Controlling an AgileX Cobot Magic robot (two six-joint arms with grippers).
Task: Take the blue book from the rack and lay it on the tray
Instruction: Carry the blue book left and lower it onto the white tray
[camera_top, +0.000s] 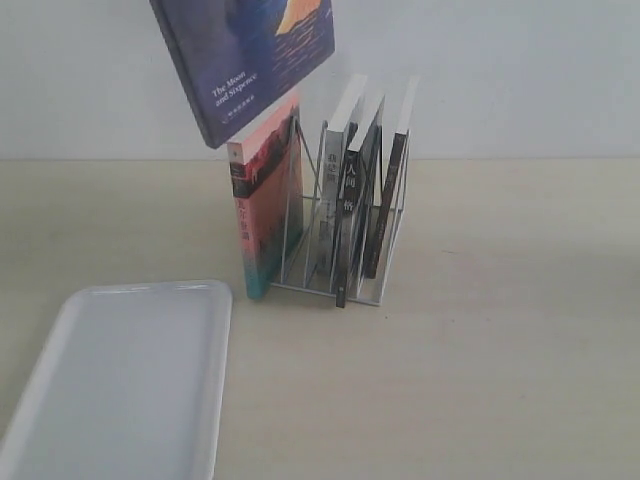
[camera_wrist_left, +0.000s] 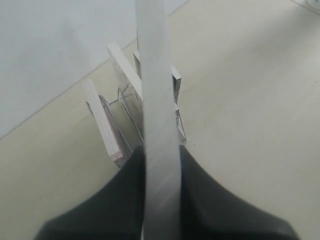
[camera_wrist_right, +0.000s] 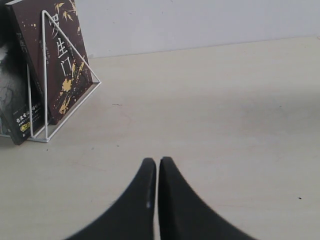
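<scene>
Tray (camera_top: 222, 330) at the worktop's near-left corner holds no book yet. Left pincer (camera_wrist_left: 161, 150) grips the blue book (camera_top: 250, 60) above the rack (camera_top: 300, 215); right pincer (camera_wrist_right: 157, 165) is pressed closed, empty.

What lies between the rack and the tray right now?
In the exterior view, only the pink-and-teal book standing at the rack's left end, then bare table up to the tray.
</scene>
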